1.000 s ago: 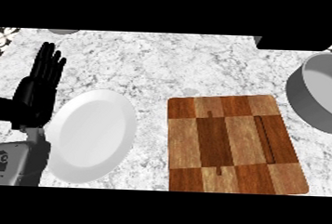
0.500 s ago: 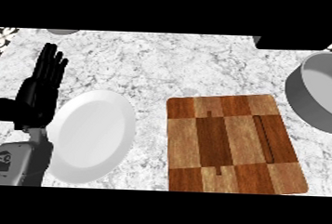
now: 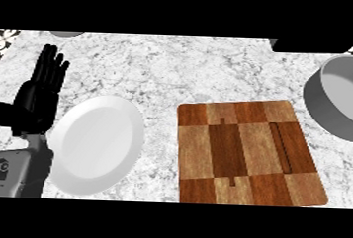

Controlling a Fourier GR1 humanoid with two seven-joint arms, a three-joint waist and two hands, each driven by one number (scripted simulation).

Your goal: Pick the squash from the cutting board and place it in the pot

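While the left hand (image 3: 40, 94) rests open, marble counter (image 3: 188, 72) (grey-veined) carries cutting board (image 3: 247, 153), pot (image 3: 339, 99).

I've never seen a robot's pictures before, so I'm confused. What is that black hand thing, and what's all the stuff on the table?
You are looking down through the robot's head, at a marble counter. The black shape at the left is its left hand, open with fingers up, resting and holding nothing. Its right hand is out of sight. Beside the hand lies a white plate. In the middle is a wooden cutting board, with nothing on top. At the right edge sits a grey pot. No squash shows in this picture.
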